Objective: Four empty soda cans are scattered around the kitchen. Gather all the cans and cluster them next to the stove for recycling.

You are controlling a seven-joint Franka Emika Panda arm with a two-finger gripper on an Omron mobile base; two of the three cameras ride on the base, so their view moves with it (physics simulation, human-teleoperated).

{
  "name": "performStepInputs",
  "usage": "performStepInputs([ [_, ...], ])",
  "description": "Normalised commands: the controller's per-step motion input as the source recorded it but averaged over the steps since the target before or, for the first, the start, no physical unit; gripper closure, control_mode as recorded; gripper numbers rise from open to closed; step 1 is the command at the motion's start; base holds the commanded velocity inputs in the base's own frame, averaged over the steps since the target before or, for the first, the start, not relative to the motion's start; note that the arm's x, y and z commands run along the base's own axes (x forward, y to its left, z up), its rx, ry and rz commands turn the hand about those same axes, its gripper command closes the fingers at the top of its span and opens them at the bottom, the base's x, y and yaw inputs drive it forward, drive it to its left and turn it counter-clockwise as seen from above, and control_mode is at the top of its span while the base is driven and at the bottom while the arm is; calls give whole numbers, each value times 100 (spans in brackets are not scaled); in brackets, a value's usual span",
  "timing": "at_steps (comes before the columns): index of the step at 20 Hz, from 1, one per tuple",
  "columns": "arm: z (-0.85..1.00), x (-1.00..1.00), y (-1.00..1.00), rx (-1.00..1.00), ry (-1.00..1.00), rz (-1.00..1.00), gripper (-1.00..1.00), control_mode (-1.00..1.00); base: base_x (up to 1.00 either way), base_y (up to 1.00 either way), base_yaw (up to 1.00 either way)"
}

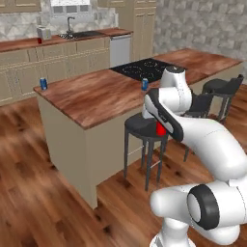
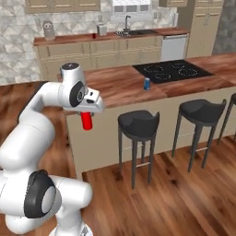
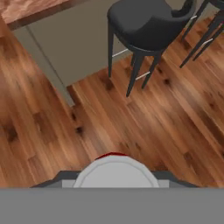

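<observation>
One red soda can (image 2: 86, 120) clenched in the jaws, hanging over the wood floor (image 2: 184, 198) left of the near stool (image 2: 138, 123).
Its lower half shows; the robot's hand hides the top. Two blue cans stand on the counter (image 1: 96, 96): one (image 2: 147, 84) beside the stove (image 2: 173, 70), one (image 1: 43, 84) at the far-left corner.

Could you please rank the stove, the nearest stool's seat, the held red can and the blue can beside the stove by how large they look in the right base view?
1. stove
2. nearest stool's seat
3. red can in the gripper, though it is nearer the camera
4. blue can
</observation>
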Motion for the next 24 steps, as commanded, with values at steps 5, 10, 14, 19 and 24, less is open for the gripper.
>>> performStepInputs([
  [5, 0, 0, 0, 0, 0, 0, 100, 100, -86, 100, -36],
  [10, 0, 0, 0, 0, 0, 0, 100, 100, -100, 100, -34],
  [14, 0, 0, 0, 0, 0, 0, 100, 100, -100, 100, -33],
  [19, 0, 0, 0, 0, 0, 0, 100, 100, -98, 100, -33],
  [24, 0, 0, 0, 0, 0, 0, 100, 100, -48, 100, -32],
])
